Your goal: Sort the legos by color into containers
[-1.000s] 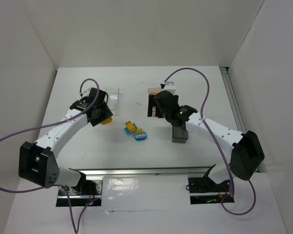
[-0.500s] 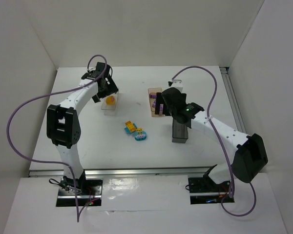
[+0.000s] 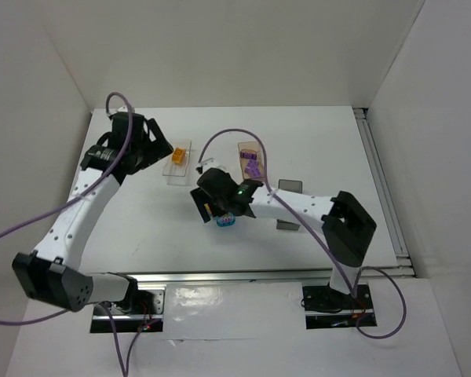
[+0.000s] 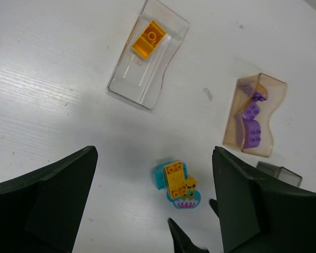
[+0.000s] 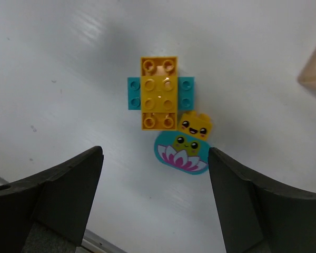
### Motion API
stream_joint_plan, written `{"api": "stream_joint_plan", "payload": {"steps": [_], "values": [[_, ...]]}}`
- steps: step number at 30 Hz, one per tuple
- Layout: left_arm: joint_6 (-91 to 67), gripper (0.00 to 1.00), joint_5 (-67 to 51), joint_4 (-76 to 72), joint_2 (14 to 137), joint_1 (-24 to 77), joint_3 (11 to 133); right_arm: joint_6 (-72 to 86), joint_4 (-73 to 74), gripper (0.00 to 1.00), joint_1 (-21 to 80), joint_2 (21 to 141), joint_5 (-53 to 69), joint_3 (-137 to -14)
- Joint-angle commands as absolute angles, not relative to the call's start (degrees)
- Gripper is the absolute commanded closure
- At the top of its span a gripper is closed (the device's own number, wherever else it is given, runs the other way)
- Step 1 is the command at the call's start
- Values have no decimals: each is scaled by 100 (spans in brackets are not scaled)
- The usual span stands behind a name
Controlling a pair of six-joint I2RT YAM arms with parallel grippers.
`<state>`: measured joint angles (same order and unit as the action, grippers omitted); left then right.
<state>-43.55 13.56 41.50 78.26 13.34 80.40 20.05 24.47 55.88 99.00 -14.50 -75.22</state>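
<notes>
A yellow-orange brick (image 4: 149, 38) lies in the clear bin (image 3: 180, 166), which also shows in the left wrist view (image 4: 127, 84). Purple bricks (image 4: 251, 118) lie in the orange-tan bin (image 3: 250, 179). A cluster lies on the table: a long yellow-orange brick (image 5: 158, 94) on a teal brick (image 5: 132, 93), a small yellow face brick (image 5: 195, 125) and a teal lily-pad piece (image 5: 181, 154). My right gripper (image 5: 155, 158) is open and empty just above the cluster (image 3: 226, 221). My left gripper (image 4: 154, 158) is open and empty, raised left of the clear bin (image 3: 151, 149).
The dark smoky grey bin (image 3: 289, 206) stands right of the cluster, partly under my right arm; its corner shows in the left wrist view (image 4: 279, 174). White walls stand on the left, back and right. A metal rail (image 3: 235, 276) runs along the near edge.
My left gripper carried a yellow brick to the clear bin, let it go and drew back left. My right gripper left the orange-tan bin and moved left over the cluster.
</notes>
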Motion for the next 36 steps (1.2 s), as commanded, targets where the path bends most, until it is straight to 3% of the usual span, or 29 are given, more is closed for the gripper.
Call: {"api": "stream_joint_plan", "payload": {"steps": [1, 15, 20, 25, 28, 30, 32, 36], "values": [[-4210, 5, 1082, 4069, 7340, 1283, 7700, 1758, 2558, 14, 5643, 10369, -1583, -7988], [-3981, 6, 774, 4025, 7146, 1283, 7576, 1591, 2400, 35, 5239, 11293, -985, -8517], [-3806, 6, 782, 3964, 7146, 1283, 7637, 1591, 2452, 48, 5177, 11495, -853, -8709], [-3411, 9, 414, 3911, 7198, 1344, 7586, 1599, 2513, 71, 5177, 11435, -948, -8710], [-3122, 10, 194, 3683, 7146, 1459, 7366, 1600, 2514, 76, 5177, 11014, -1011, -8631], [-2858, 12, -121, 3482, 6927, 1634, 7006, 1600, 2575, 77, 5107, 10594, -757, -8456], [-2225, 9, -1227, 2928, 6777, 1827, 6725, 1600, 2636, 77, 4817, 10293, -336, -8306], [-1926, 6, -1284, 2716, 6654, 2800, 6530, 1600, 2786, 77, 4123, 9660, 1427, -7850]]}}
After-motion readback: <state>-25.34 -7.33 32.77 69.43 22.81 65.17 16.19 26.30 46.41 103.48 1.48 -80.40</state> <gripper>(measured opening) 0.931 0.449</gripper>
